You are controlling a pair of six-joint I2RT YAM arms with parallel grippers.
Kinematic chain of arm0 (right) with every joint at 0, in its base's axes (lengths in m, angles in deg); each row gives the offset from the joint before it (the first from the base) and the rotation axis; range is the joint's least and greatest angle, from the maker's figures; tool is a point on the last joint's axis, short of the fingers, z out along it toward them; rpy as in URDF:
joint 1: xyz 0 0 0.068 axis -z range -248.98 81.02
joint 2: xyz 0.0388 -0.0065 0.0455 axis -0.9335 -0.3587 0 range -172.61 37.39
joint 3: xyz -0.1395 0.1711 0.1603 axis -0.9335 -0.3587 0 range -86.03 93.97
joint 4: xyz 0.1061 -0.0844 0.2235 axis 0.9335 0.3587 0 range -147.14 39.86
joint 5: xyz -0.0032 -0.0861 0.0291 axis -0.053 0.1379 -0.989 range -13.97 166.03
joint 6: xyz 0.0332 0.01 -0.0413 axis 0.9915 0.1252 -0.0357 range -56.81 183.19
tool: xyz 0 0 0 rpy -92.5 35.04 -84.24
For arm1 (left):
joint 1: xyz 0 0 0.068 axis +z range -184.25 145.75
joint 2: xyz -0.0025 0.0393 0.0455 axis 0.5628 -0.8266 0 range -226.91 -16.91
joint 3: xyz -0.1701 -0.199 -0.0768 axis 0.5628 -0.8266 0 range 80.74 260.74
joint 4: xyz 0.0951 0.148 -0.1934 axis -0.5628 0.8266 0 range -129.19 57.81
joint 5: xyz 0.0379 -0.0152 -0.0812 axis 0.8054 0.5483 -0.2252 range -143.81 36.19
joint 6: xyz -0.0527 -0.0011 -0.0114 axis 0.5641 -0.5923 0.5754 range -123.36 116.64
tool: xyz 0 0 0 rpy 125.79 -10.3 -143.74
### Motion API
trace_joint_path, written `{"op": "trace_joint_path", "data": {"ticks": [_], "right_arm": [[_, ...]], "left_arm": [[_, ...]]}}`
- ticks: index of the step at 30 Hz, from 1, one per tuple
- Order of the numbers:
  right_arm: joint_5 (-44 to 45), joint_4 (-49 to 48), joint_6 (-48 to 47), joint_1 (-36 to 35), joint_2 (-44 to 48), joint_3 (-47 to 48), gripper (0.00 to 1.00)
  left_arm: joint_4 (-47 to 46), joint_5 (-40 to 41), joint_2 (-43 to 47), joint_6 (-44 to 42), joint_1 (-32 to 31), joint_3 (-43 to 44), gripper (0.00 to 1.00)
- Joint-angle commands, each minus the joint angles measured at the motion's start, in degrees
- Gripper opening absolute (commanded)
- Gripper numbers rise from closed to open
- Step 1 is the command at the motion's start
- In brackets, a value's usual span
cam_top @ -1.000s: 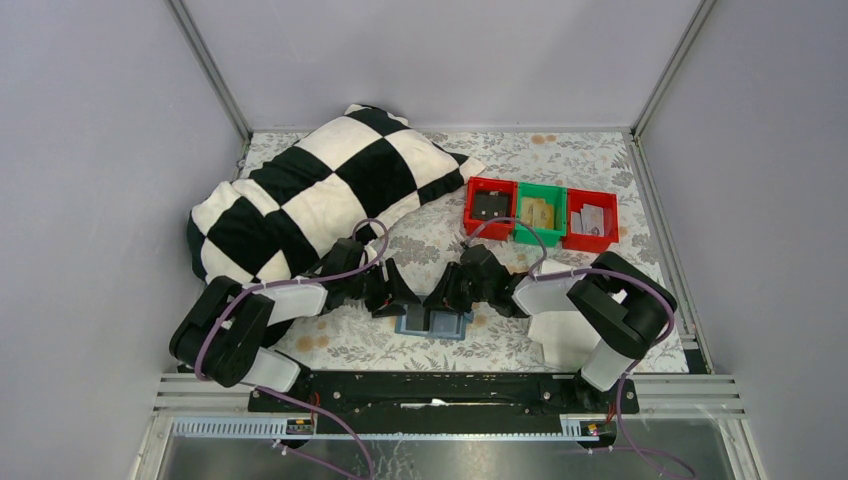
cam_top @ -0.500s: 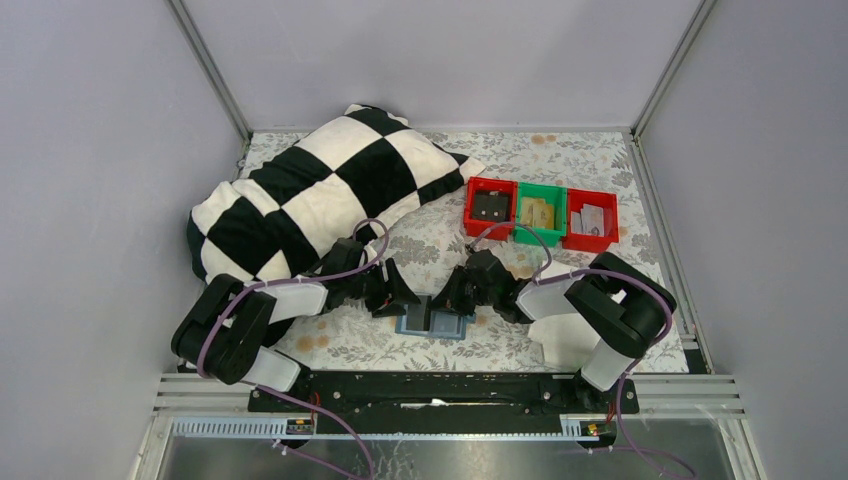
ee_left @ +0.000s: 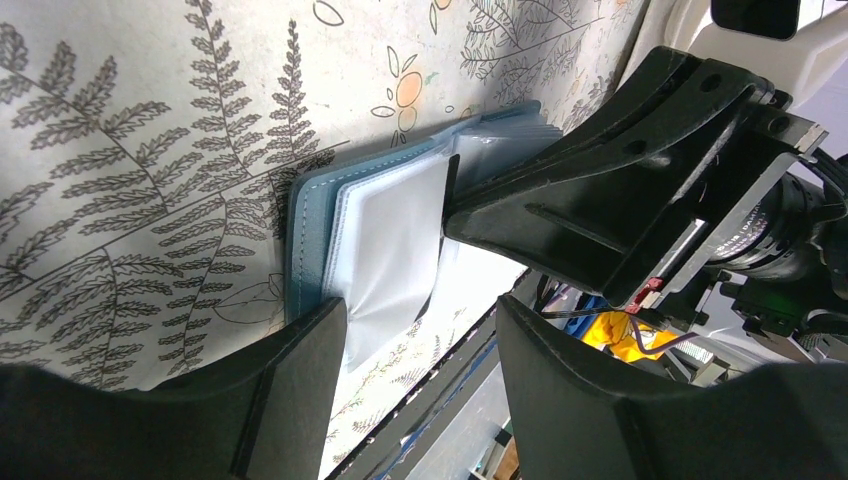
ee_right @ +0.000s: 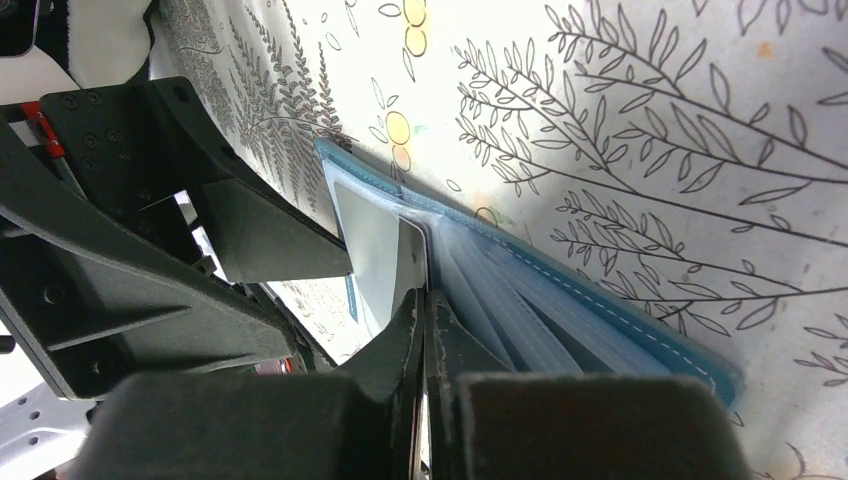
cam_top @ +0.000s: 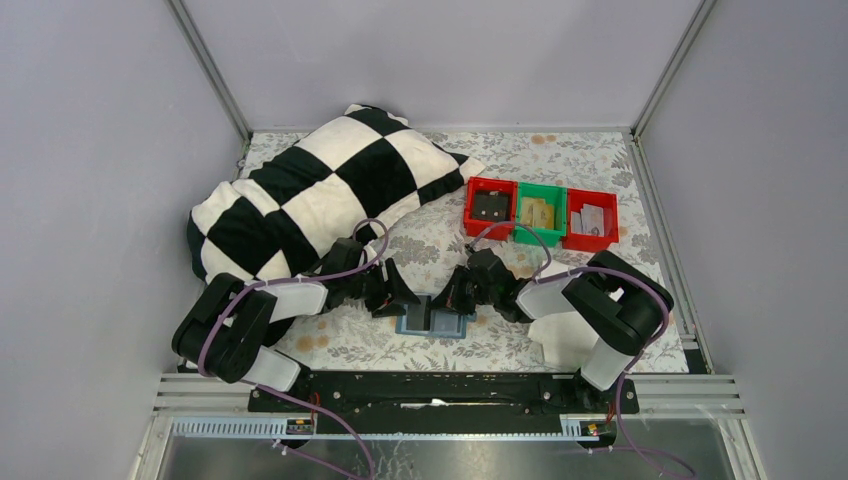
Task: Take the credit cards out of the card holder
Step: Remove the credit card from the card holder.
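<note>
Teal-blue stitched bifold card holder (cam_top: 432,323) lies open, fern-printed tablecloth (cam_top: 560,160) beneath it, both arms stretched low toward it. Left gripper (ee_left: 420,318), jaws parted, straddles its left end. From its right, the right gripper (ee_right: 422,300), jaws closed, pinches the edge of a dark card in it.

One card holder (cam_top: 432,323) sits low in the middle of the overhead frame. Two claws flank it, the left claw (cam_top: 404,299) and the right claw (cam_top: 449,301). At centre right are three bins: a red bin (cam_top: 491,183), a green bin (cam_top: 541,187) and a second red bin (cam_top: 592,192). One checked pillow (cam_top: 320,190) fills the upper left of the single surface (cam_top: 570,150). The holder contains several clear sleeves (ee_left: 390,240), too overlapped to count.
</note>
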Motion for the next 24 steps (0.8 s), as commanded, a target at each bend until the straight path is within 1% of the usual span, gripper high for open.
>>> {"op": "trace_joint_path", "data": {"ticks": [1, 6, 16, 20, 24], "right_arm": [[-3.3, -4.2, 0.6, -1.6, 1.4, 0.3, 0.0], [-1.1, 2.0, -2.3, -1.0, 5.3, -0.3, 0.0], [-1.4, 13.7, -7.3, 1.9, 13.7, -1.8, 0.0], [-1.4, 15.8, -8.4, 2.5, 16.1, -2.7, 0.0], [-1.0, 17.9, -9.2, 3.8, 20.4, -3.6, 0.0]], "left_arm": [[1.6, 5.4, -3.1, -2.2, -1.1, -1.2, 0.63], [2.5, 5.8, -2.5, -2.4, -1.0, -1.2, 0.63], [3.0, 6.2, -2.6, -2.7, -0.9, -1.1, 0.62], [3.3, 6.1, -2.5, -2.7, -0.9, -0.9, 0.62], [4.0, 6.1, -1.5, -2.8, -0.9, -0.7, 0.62]]}}
